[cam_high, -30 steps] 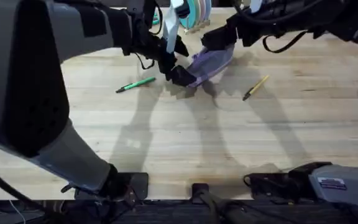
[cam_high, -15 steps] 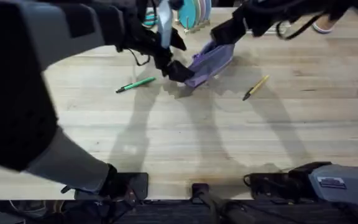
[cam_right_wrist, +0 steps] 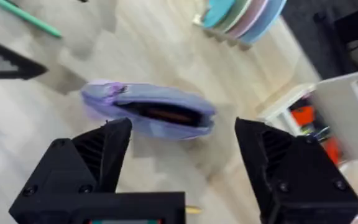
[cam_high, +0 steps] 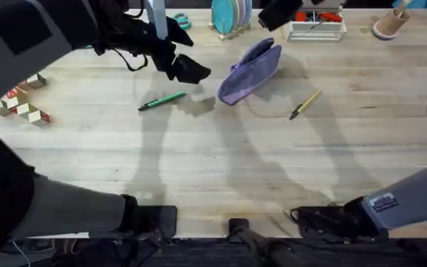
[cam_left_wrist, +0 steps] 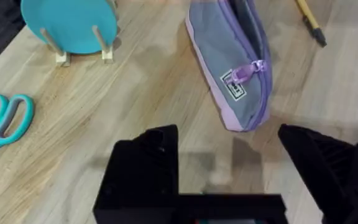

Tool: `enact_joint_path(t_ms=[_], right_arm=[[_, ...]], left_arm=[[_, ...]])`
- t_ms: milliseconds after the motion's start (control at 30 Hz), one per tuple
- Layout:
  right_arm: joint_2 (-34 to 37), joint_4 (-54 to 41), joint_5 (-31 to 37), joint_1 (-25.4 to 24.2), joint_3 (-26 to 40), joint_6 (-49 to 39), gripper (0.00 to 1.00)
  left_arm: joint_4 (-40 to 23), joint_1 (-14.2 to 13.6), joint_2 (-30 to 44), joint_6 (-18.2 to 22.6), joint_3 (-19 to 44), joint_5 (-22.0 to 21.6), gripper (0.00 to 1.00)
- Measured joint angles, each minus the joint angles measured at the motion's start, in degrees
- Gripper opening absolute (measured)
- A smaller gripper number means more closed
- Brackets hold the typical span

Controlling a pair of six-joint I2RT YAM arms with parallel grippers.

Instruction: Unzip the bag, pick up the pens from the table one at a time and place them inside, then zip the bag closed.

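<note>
Two pens lie on the table (cam_high: pixel 221 170) in our overhead view, one on each side of the bag (cam_high: pixel 249 71): the green pen (cam_high: pixel 162 100) on the left arm's side and the tan pen (cam_high: pixel 305 104) on the right arm's side, each near the bag but clear of it. Our left gripper (cam_high: pixel 184 68) hangs between the green pen and the bag, touching neither. From here we cannot tell how its fingers stand. Our right gripper (cam_high: pixel 279 10) sits at the far edge of the table, beyond the bag, by a rack of plates (cam_high: pixel 230 13).

Looking from the left wrist, we see our own fingers spread wide with nothing between them. The bag (cam_left_wrist: pixel 232 68) rests ahead on the wood, its zipper pull (cam_left_wrist: pixel 246 71) down at the near end — the tab lying loose. A pair of teal scissors (cam_left_wrist: pixel 2 124) lies off to one side; it is not ours to move.

Looking from the right wrist, our fingers are again wide apart and empty. Below them the bag (cam_right_wrist: pixel 148 115) shows a dark slit along its top, so we judge the zipper open, or mostly so.

We take the unzipping as done and the loading as the step in hand, with no pen inside yet that we can see. Next we should bring the left gripper down over the green pen, close across its shaft, and carry it to the slit — the opening looks narrow, so the pen should go in lengthwise.
</note>
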Motion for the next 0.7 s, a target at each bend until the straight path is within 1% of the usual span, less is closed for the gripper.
enact_joint_path(t_ms=[67,233,700], right_arm=[[1.3,0.54,0.76,0.0,1.42,-2.51,0.994],[1.52,0.58,1.15,0.0,1.93,-9.47,0.994],[1.54,3.63,2.03,0.0,2.04,-19.0,0.996]], left_arm=[[0.0,0.11,0.0,-0.22,0.0,0.56,0.993],[-0.33,0.14,0.0,-0.28,0.0,2.28,0.993],[-0.39,0.14,0.01,-0.48,0.0,3.04,0.993]])
